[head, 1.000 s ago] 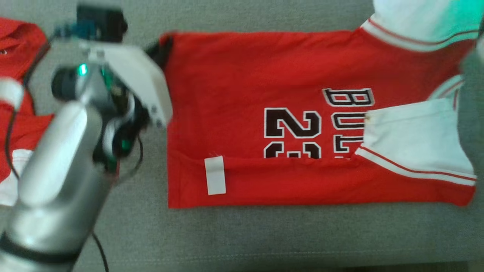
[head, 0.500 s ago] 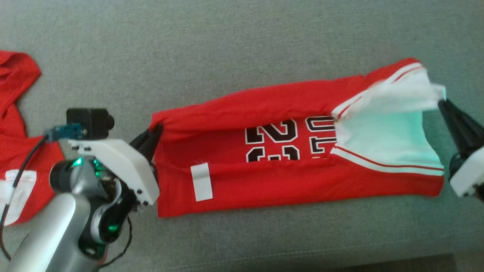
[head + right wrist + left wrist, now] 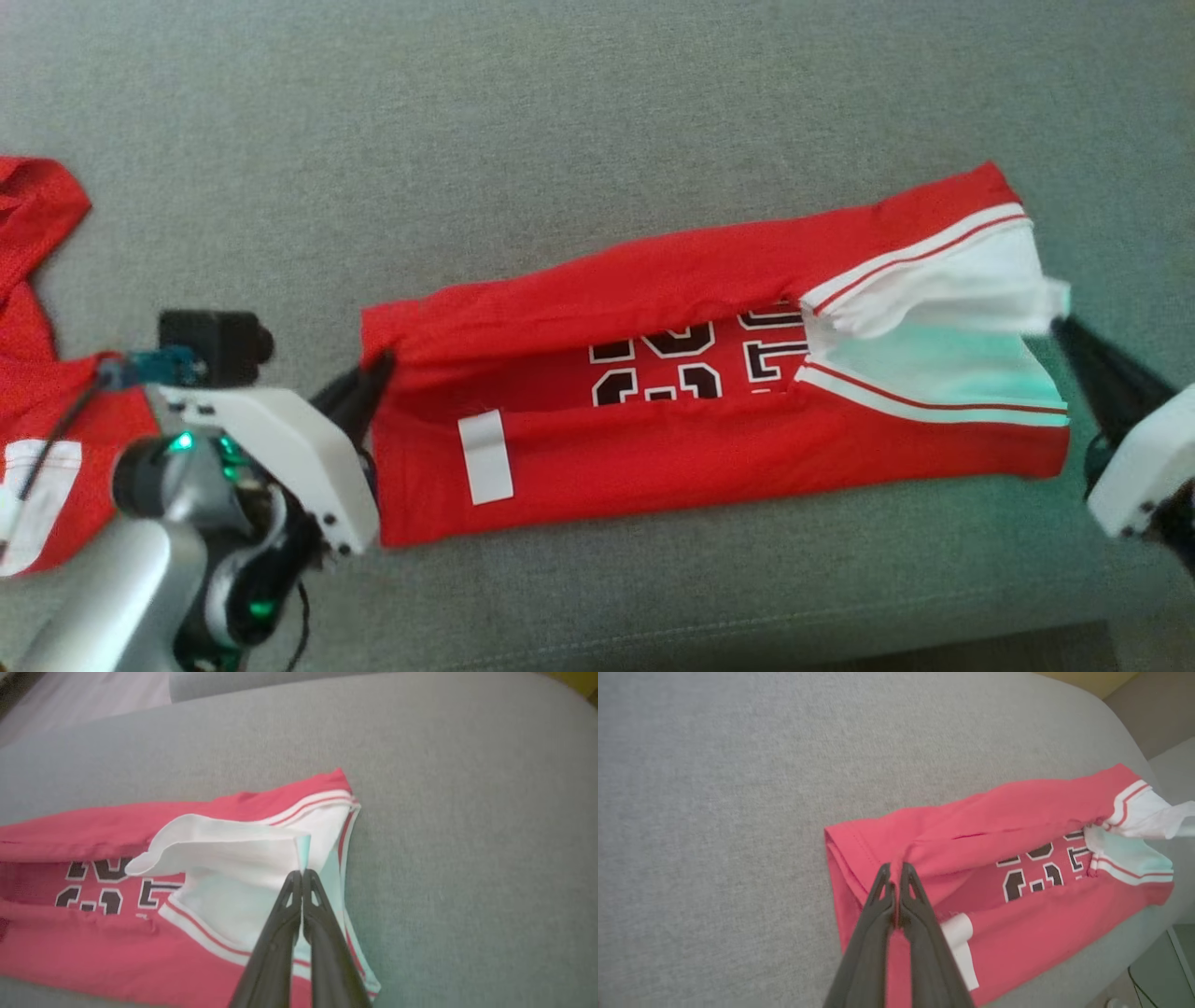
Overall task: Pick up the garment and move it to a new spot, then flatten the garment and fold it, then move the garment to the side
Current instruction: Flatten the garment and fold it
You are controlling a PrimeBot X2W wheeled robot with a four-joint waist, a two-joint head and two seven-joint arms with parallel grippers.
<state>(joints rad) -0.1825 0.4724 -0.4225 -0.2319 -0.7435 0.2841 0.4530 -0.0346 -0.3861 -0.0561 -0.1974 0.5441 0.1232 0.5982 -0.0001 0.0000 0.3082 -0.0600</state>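
Since half a second ago the two held ends had come further down over the chest, so the folded-over upper strip of red covered more of the black print. The left gripper (image 3: 381, 362) had its fingers pressed together on the red hem at the left end of the garment (image 3: 653, 448); in the left wrist view the left gripper (image 3: 894, 867) bit into a small raised pucker of that hem. The right gripper (image 3: 1057, 323) was likewise closed, pinching a corner of the white sleeve (image 3: 943, 285) at the opposite end, and the right wrist view showed the right gripper (image 3: 302, 872) holding that white corner lifted off the cloth beneath.

Between them the garment (image 3: 1017, 933) lay stretched lengthwise on the grey cushion (image 3: 560, 140), its lower long edge folded up, the print (image 3: 653, 373) showing in the gap between the two folds. A white label (image 3: 485, 457) lay near the left end. Well to the left lay another red cloth (image 3: 28, 271).
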